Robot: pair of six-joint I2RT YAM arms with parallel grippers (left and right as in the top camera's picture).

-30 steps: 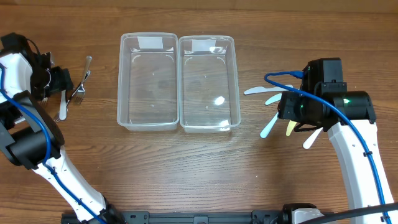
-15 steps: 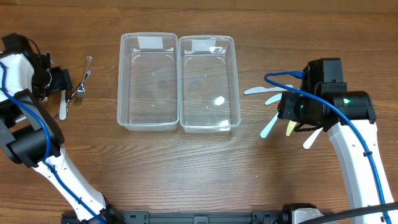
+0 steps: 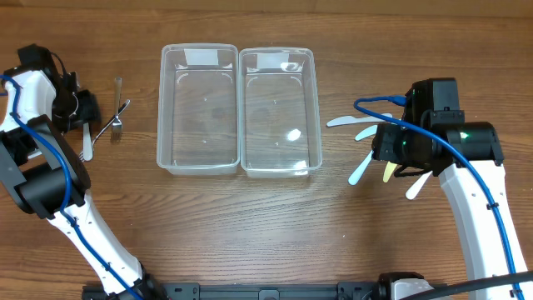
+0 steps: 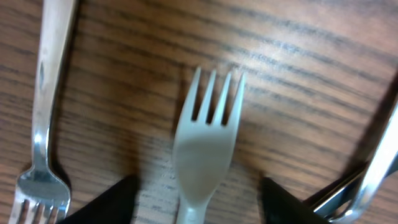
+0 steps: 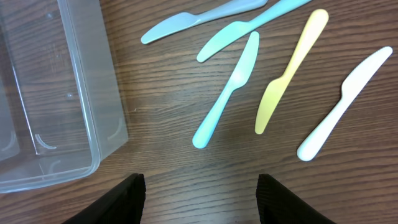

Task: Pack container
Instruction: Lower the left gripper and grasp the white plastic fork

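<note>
Containers: left container (image 3: 196, 117) and right container (image 3: 279, 117) sit touching side by side mid-counter (image 3: 266, 225), both empty.

Left jaws spread wide, straddling white fork (image 4: 205, 149), nothing gripped. Risk: metal fork (image 4: 43, 124) sits near one finger and second metal fork (image 4: 373, 180) right by the other, so an off-centre close could snag or drag one. A thin fork lying flat may also slip.

Right jaws spread above the knives, holding nothing. Teal knife (image 5: 227, 90) and yellow knife (image 5: 292, 71) lie close, so double-pick risk.

Room: bare counter between cutlery and container walls on both sides. Rims are the edge to clear.
</note>
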